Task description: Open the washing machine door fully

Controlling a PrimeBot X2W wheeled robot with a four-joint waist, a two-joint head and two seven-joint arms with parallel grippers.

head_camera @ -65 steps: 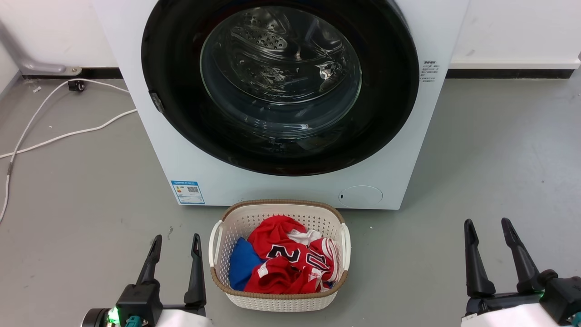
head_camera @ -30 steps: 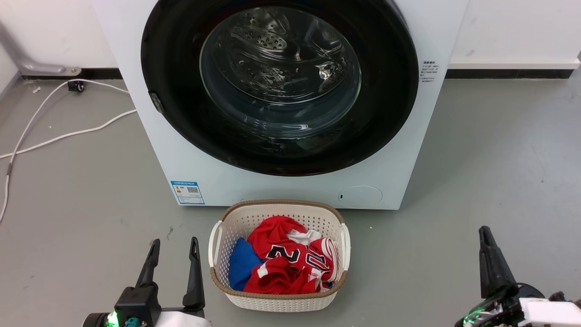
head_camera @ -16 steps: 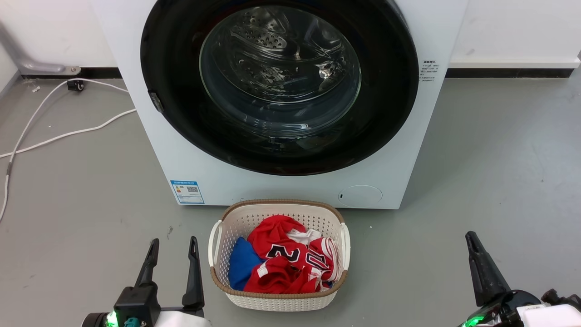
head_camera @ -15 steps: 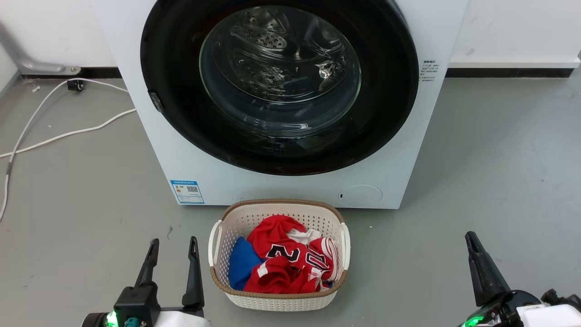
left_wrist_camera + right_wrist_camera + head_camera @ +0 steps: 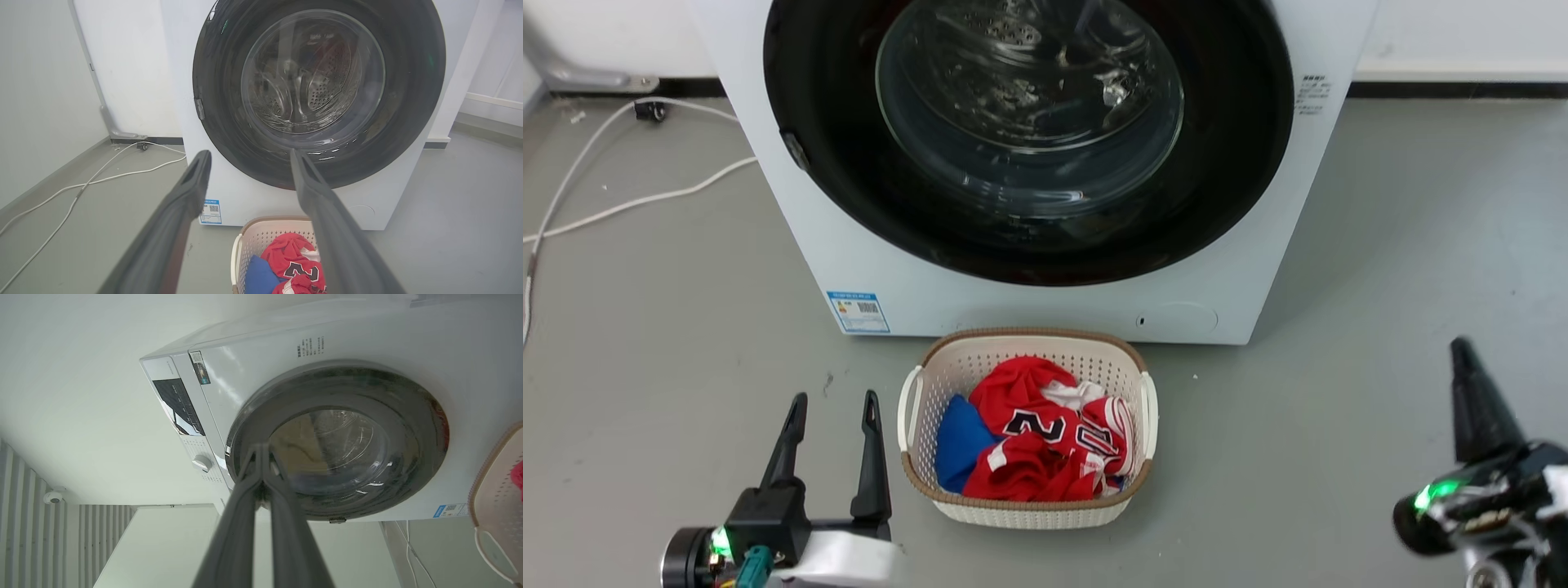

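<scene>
The big round shiny black door with a clear glass middle sits shut flat on the front of the white boxy washing machine, just behind a white plastic basket of red and blue clothes. The left gripper has its two dark fingers spread apart and holds nothing. The right gripper has its fingertips pressed together, empty, away from the door.

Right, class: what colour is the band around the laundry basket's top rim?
Light brown: the band tops the white laundry basket; head view shows it best.
</scene>
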